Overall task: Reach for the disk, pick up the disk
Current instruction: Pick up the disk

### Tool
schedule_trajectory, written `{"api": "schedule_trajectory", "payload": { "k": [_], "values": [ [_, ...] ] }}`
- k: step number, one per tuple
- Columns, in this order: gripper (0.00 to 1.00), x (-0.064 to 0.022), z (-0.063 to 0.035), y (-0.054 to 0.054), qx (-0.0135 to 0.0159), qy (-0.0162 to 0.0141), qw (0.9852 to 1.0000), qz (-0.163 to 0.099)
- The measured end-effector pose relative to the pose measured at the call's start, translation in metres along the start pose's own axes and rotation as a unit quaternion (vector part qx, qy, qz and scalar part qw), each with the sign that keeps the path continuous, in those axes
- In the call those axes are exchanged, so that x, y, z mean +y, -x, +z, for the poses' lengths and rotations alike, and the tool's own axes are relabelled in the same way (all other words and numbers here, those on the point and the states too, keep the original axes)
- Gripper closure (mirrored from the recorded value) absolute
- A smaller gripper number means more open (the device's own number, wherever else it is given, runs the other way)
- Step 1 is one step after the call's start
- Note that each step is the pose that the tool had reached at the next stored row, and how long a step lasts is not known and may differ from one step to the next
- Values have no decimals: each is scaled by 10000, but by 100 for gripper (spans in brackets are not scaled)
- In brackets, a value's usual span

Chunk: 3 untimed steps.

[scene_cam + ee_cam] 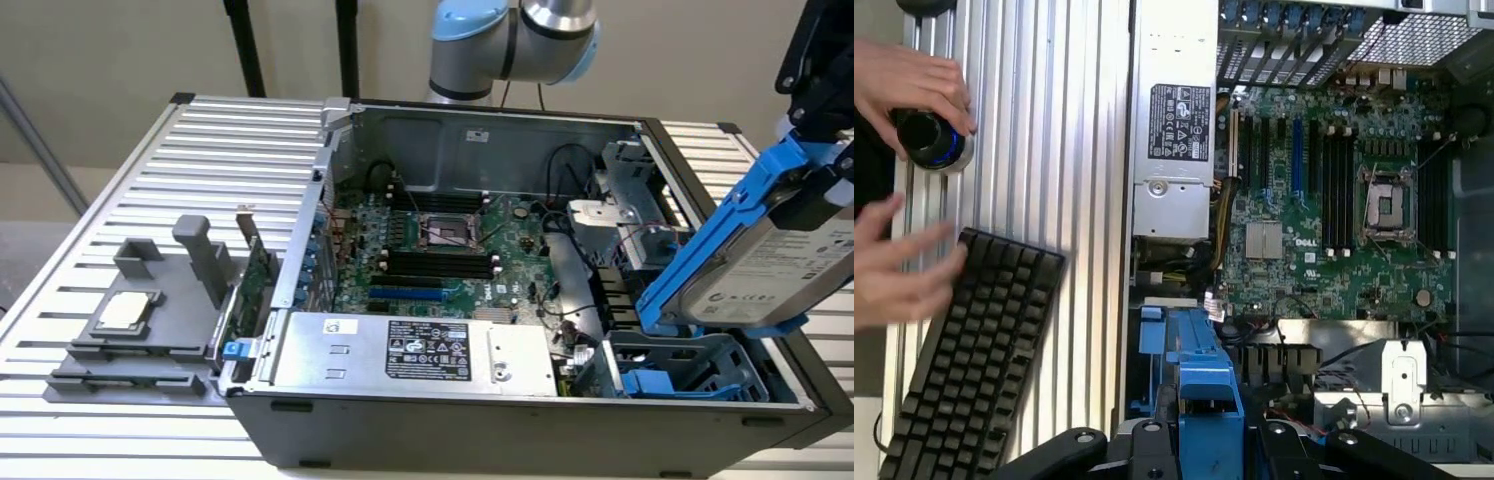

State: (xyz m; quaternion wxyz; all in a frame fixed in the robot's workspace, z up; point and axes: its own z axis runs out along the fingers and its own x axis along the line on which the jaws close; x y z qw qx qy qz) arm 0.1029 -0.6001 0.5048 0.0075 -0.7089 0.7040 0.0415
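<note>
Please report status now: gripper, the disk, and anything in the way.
Gripper shut on the disk, blue frame included. Disk lifted, tilted, above the drive cage at the open computer case. Nothing blocking it.

Disk (787, 268) showing dull silver metal in glossy blue plastic frame, surface (227, 150) showing ribbed matt aluminium, keyboard (969, 350) showing matt black plastic.

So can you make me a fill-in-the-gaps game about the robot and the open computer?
1. The claw holds the disk up above the open ____ case.
2. The frame around the disk is coloured ____.
3. Beside the case, a person's hand is near a black ____.
4. The small silver chip sits on a ____ stand.

Missing words: computer, blue, keyboard, grey
</note>
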Motion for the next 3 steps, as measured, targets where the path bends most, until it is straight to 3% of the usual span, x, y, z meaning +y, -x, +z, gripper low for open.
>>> {"api": "schedule_trajectory", "payload": {
  "k": [3],
  "values": [
    [67, 0, 0, 0, 0, 0, 10000, 0]
  ]
}}
